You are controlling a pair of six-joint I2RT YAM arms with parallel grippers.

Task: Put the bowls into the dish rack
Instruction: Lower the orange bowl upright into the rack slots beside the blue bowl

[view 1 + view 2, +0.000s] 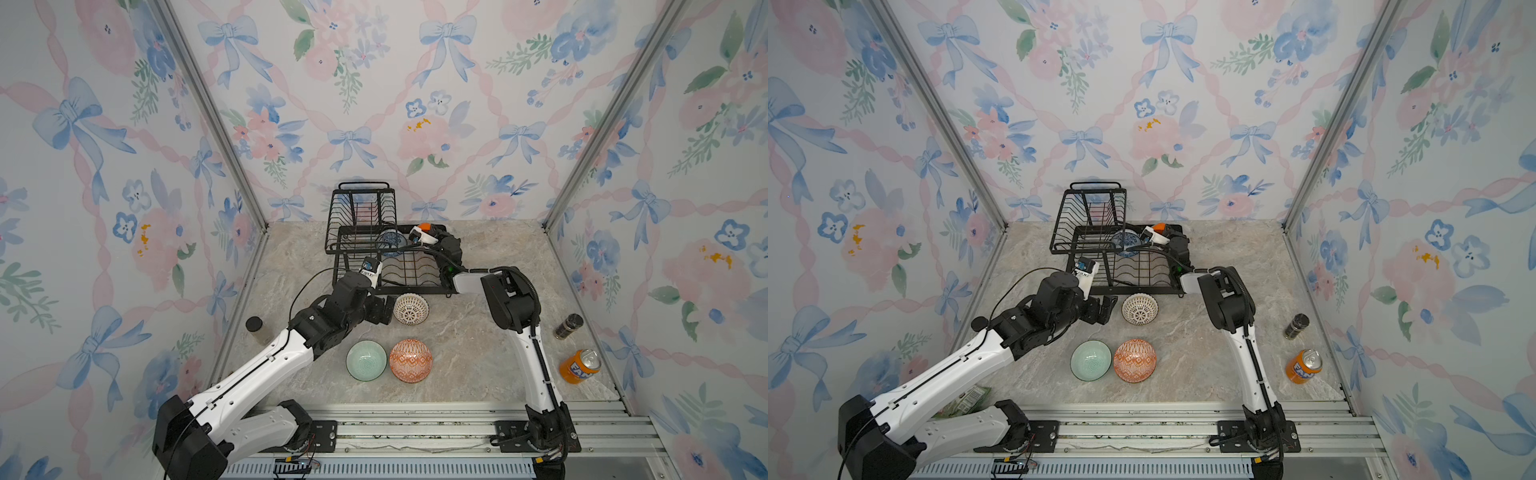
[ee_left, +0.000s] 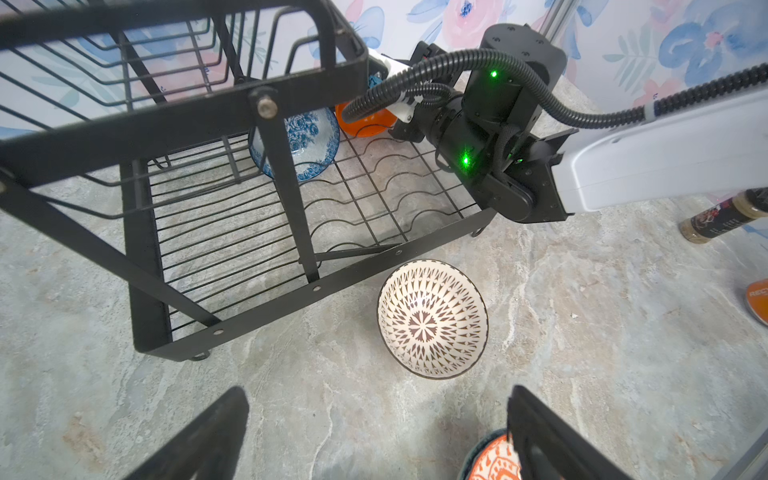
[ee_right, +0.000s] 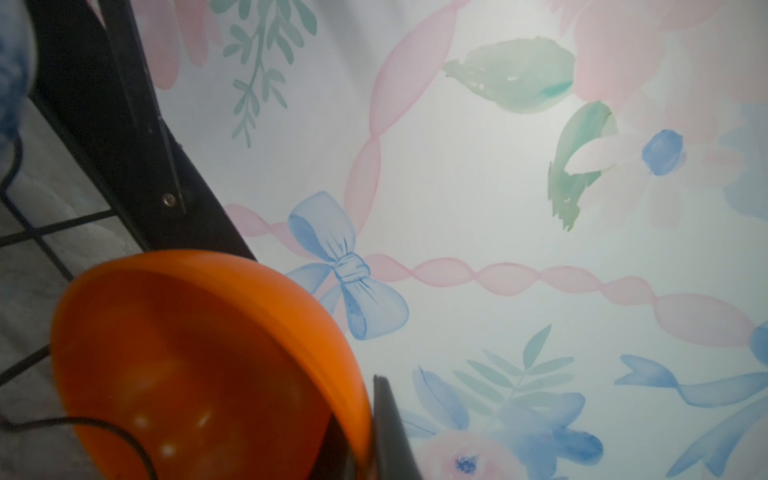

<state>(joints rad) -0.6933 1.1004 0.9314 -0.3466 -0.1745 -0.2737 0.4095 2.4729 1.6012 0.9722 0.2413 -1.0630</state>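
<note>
My right gripper (image 3: 368,432) is clamped on the rim of the plain orange bowl (image 3: 187,353), one finger inside and one outside. It holds the bowl tilted at the far right end of the dish rack (image 1: 415,289), over the lower tray. I cannot tell whether the bowl rests on the wires. Just beside it, the blue-patterned bowl (image 2: 299,141) stands on edge in the tray's wavy slots, below the raised basket.

My left gripper (image 2: 374,436) hangs with its jaws spread wide and nothing between them. It is high over the tabletop (image 1: 478,374), in front of the rack's near edge. The white lattice bowl (image 1: 410,308) sits on the tabletop below it, close to the rack.

Nearer to me, the pale green bowl (image 1: 366,360) and the orange-white geometric bowl (image 1: 410,360) sit side by side. An orange soda can (image 1: 579,365) and a dark spice jar (image 1: 568,326) stand close together on the right.
</note>
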